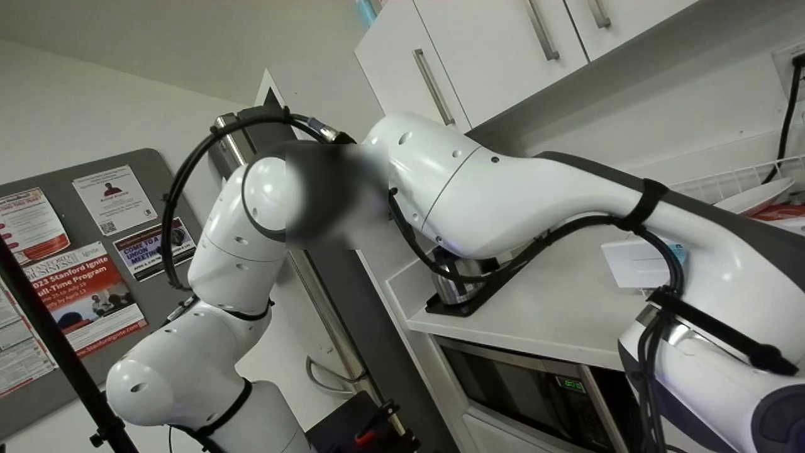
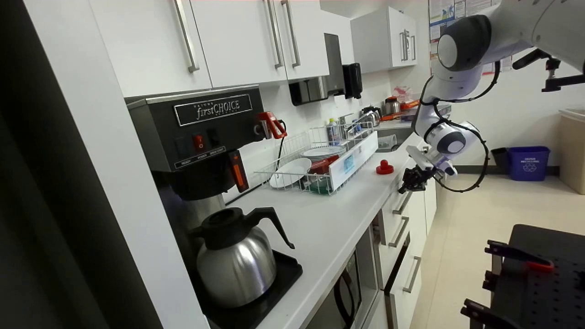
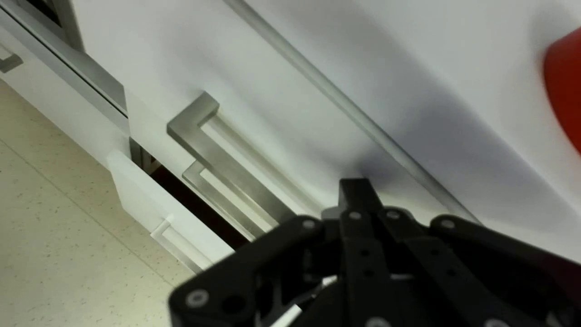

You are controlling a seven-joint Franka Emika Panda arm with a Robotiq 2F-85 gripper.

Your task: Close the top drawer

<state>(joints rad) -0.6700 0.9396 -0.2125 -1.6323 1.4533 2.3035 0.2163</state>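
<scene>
In the wrist view the claw (image 3: 363, 195) is down at the bottom, right of centre, pinched together and not holding anything that shows. It's right up by the front of the top drawer (image 3: 272, 118), which runs across the middle of the frame, and it blocks the right end of the handle (image 3: 236, 175). Can't tell if it's touching, or whether that drawer sits flush. A lower drawer (image 3: 150, 202) is hanging open, left side of the frame. In an exterior view, a red thing (image 2: 384, 169) sits right of centre on the table (image 2: 320, 219), coffee pot (image 2: 237, 269) lower left.
</scene>
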